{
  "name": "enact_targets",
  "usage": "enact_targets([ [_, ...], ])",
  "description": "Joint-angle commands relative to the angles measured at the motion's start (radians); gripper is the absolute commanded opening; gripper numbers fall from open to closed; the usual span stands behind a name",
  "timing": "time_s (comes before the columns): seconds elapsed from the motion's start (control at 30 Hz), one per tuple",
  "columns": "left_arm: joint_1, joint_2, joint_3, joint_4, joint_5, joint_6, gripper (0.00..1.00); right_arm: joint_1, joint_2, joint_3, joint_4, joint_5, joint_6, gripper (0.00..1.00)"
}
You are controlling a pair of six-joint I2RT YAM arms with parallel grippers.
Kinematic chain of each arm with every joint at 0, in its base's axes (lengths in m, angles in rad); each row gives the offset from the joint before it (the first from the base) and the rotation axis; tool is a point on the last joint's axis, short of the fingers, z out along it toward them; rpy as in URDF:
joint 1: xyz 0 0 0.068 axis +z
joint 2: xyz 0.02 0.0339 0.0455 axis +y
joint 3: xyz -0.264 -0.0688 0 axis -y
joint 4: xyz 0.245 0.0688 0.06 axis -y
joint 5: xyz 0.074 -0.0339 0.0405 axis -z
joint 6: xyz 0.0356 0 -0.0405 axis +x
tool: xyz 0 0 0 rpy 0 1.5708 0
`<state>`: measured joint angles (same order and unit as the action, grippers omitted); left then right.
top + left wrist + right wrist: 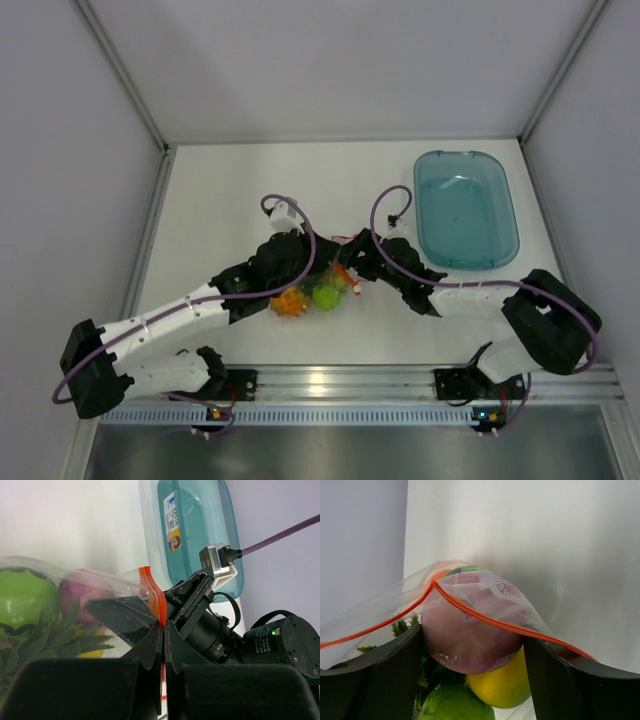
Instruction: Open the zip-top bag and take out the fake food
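Nearest you, both arms reach in from the table's (225,190) near edge and meet at mid-table.

Left gripper (162,630): jaws pinched fully together on the orange-red zip strip (153,591), at one end of it. The strip rises up out of the pinch.

The zip-top bag (102,580) sits between your two grippers, in the middle of the table. From the left wrist view it stretches away from the pinch, clear film pulled taut over its load.

The fake food (308,298) is inside the bag. You can make out the orange pineapple (288,303) with its green crown (52,632), a light green piece (22,597), a pink ball (465,640) and a yellow piece (502,685) under the ball.

Right gripper (472,636): it comes at the bag from the opposite side. Its fingers (375,672) stand wide apart, one on each side of the bulge. The pink ball fills the gap between them, and the zip strip drapes across both finger tops, peaking in the middle. You cannot tell whether the fingers squeeze the bag or only flank it.

Farthest: a translucent blue tub (465,208) sits at the far right of the table, well apart from the bag.
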<state>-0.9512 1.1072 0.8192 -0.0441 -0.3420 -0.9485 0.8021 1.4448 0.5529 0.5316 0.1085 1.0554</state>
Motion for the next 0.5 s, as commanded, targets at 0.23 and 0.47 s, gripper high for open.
enact_targets([
  [0.23,-0.006,-0.069,-0.052,0.096,-0.124,0.016,0.00,0.011,-0.089,-0.010,0.048,0.002,-0.075,0.45],
  [0.47,-0.006,-0.052,-0.046,0.062,-0.207,0.034,0.00,0.012,-0.181,-0.016,-0.027,-0.018,-0.138,0.44],
])
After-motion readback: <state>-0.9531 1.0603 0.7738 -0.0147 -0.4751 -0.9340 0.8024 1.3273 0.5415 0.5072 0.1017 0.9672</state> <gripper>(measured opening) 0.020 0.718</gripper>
